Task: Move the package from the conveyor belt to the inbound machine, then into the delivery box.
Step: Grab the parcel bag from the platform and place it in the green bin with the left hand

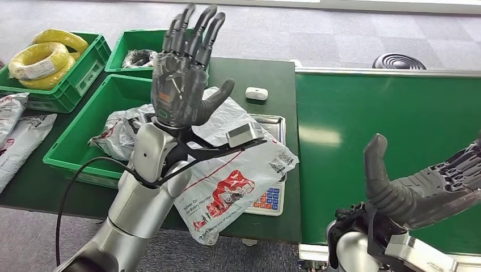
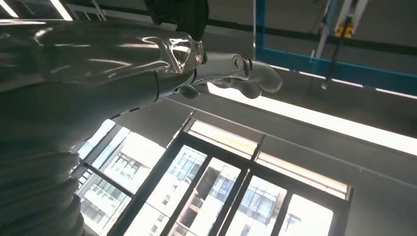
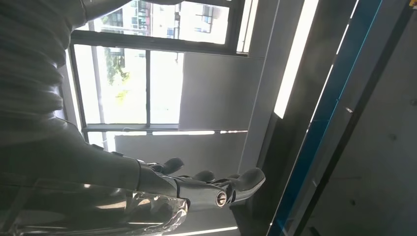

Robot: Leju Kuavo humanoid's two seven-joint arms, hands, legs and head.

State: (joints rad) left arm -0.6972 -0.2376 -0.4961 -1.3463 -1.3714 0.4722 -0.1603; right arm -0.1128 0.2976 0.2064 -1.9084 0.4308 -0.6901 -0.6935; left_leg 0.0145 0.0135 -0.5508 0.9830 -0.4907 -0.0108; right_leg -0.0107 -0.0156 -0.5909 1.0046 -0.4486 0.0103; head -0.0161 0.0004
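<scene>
A: Where's the package [image 1: 238,181]?

B: On the scale [image 1: 271,198] at about 6 o'clock on my desk [image 1: 266,71], hanging off the near edge. It's just left of the green conveyor belt [image 1: 385,130].

A: Robot hands?

B: I see the left robot hand [image 1: 184,79] raised above the package, fingers wide, holding nothing. The right robot hand [image 1: 422,184] sits at 4 o'clock over the belt, open too, thumb up, nothing in it.

A: Boxes?

B: Green bin [image 1: 85,133] at 9 o'clock with another bag [image 1: 122,133] inside. Yellow cable coils [image 1: 42,56] at 10 o'clock.
</scene>
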